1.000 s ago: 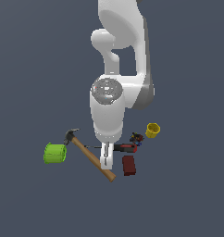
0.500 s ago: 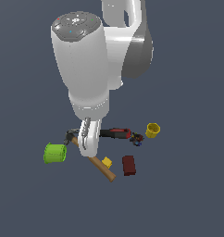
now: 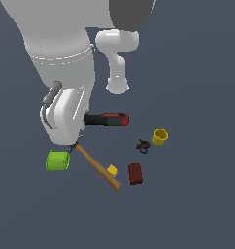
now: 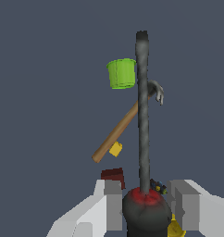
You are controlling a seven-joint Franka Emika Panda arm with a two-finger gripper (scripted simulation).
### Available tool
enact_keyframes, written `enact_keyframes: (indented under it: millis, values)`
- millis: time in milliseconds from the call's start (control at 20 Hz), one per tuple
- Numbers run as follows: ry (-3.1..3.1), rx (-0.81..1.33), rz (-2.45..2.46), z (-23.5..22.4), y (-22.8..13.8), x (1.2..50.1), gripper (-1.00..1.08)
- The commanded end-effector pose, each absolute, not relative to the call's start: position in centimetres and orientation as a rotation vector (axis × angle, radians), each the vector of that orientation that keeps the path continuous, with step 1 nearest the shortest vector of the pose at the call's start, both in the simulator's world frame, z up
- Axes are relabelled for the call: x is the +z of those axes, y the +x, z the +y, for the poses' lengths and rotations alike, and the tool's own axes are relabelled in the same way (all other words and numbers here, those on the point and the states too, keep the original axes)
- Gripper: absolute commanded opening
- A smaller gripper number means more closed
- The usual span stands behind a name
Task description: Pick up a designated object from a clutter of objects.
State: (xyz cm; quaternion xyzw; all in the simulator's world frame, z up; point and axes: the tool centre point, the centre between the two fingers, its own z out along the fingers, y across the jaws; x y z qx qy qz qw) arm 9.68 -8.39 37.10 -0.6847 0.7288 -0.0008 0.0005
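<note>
The designated object [image 4: 142, 115], the slim red-and-black stick tool, is seen in the wrist view clamped between the two fingers of the gripper [image 4: 144, 203]: the red rounded handle end sits right between the pads, and the grey shaft runs up across the view, crosswise to the camera's line of sight. The jaws are closed on the handle, one pad on each side, so the grip is across the short axis and the long axis lies across the front of the palm. In the exterior view the same tool [image 3: 107, 119] is shown lying roughly level, its red half toward the exterior view's right and its black half disappearing behind the white gripper body [image 3: 66, 119], whose fingertips are hidden there. It appears raised clear of the clutter, though the height cannot be confirmed from these renders. The wooden-handled hammer [image 3: 96, 166], lime-green cup [image 3: 58, 161], tiny yellow block [image 3: 112, 170], dark red block [image 3: 135, 173], yellow cup [image 3: 160, 137] and small multicoloured piece [image 3: 143, 145] are spread below and beside it, none touching it. The pick is judged essentially made; what is left is a straight lift, and with only one end held, the free end could swing or droop.
</note>
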Motion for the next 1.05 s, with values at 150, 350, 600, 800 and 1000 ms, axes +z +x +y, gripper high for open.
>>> enact_keyframes:
  millis: [150, 350, 600, 800, 1000]
  values:
    - [-2.153, -0.001, 2.287, -9.6, 9.9, 40.8, -1.00]
    - [-2.154, -0.001, 2.287, -10.1, 10.1, 42.5, -1.00]
    - [-2.155, 0.000, 2.287, -10.5, 10.3, 43.6, -1.00]
    - [-2.155, 0.000, 2.287, -10.6, 10.4, 43.9, -1.00]
    - [-2.155, 0.000, 2.287, -10.6, 10.4, 43.8, -1.00]
